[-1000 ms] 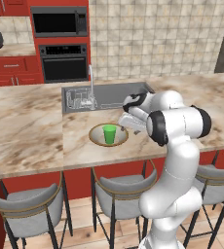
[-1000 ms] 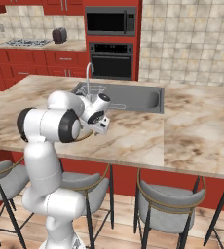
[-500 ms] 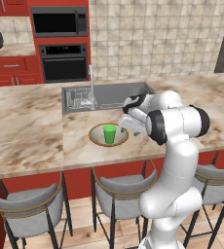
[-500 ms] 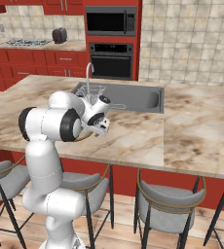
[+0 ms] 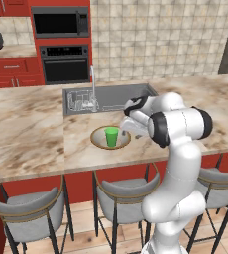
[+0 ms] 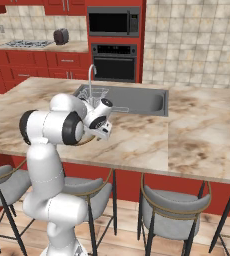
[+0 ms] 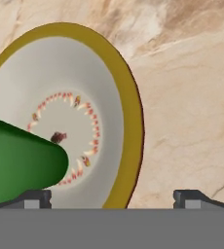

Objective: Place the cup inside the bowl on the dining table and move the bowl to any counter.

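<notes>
The green cup [image 5: 111,136] stands upright in the middle of the wide bowl [image 5: 98,141] on the dining table [image 5: 31,134], just in front of the sink. In the hand view the cup [image 7: 21,165] fills the lower left and the bowl's gold rim [image 7: 131,112] curves down between my fingertips [image 7: 36,197]. My gripper [image 5: 129,128] hangs over the bowl's right edge, open, with one finger on the inside of the rim and one on the outside [image 7: 114,197]. It holds nothing.
The steel sink [image 5: 111,96] and faucet [image 5: 92,84] lie just behind the bowl. Grey stools [image 5: 29,211] line the table's near side. Red cabinets with an oven [image 5: 66,62] and a counter [image 5: 9,51] stand along the back wall.
My hand has sunk slightly toward the bowl's right rim. The cup and the bowl have stayed put.
</notes>
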You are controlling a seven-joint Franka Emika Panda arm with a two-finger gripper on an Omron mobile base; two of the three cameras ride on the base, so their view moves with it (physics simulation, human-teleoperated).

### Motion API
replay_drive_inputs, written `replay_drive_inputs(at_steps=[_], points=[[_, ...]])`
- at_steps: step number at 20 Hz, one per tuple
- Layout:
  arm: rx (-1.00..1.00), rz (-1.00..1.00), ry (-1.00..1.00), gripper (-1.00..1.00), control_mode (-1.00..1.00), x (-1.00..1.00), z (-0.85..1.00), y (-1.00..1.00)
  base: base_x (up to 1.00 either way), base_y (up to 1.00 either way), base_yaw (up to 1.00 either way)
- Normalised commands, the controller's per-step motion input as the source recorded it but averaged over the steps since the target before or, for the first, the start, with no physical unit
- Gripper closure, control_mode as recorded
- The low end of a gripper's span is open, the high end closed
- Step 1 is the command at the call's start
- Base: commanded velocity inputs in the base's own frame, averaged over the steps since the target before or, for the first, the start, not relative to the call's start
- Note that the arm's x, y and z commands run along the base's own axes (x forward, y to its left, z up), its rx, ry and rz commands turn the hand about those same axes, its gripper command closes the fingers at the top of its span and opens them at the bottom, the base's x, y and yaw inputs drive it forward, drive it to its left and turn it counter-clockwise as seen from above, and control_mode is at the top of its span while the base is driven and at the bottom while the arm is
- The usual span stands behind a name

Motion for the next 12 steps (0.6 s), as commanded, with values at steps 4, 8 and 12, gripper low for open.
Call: replay_drive_inputs(at_steps=[4, 8, 12], points=[[0.0, 0.0, 0.0, -1.0, -1.0, 0.03, -0.08, 0.1, 0.0, 0.0, 0.0], [0.0, 0.0, 0.0, -1.0, -1.0, 0.02, -0.08, 0.06, 0.0, 0.0, 0.0], [0.0, 0.0, 0.0, -1.0, -1.0, 0.0, -0.08, 0.01, 0.0, 0.0, 0.0]])
